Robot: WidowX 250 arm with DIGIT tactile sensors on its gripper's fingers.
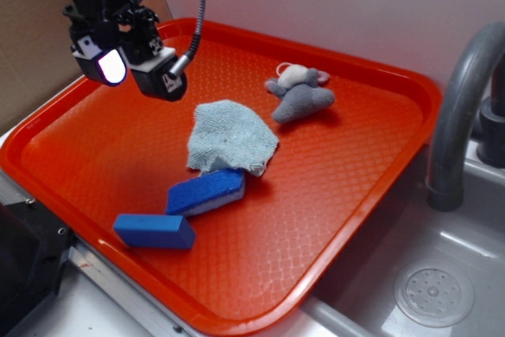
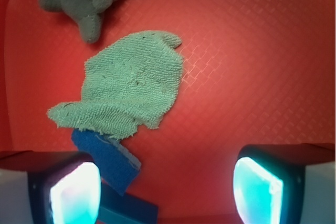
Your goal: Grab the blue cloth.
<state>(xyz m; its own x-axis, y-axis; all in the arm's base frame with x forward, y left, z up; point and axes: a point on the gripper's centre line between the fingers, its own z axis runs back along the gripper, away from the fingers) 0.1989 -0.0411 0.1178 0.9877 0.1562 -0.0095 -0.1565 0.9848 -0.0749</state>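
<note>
The gripper (image 2: 167, 190) hung wide open and empty; the blue cloth (image 2: 127, 86) lay ahead of its fingers (image 2: 76, 192), one edge draped on the blue sponge (image 2: 109, 160); a low pinch there risked catching sponge too.

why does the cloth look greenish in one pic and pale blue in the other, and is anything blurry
Wrist view: a colour cast turns the cloth greenish; the glowing fingertips are blurred and overexposed. Exterior view: cloth reads pale blue, the image is soft, and the gripper has one blown-out bright pad.
</note>
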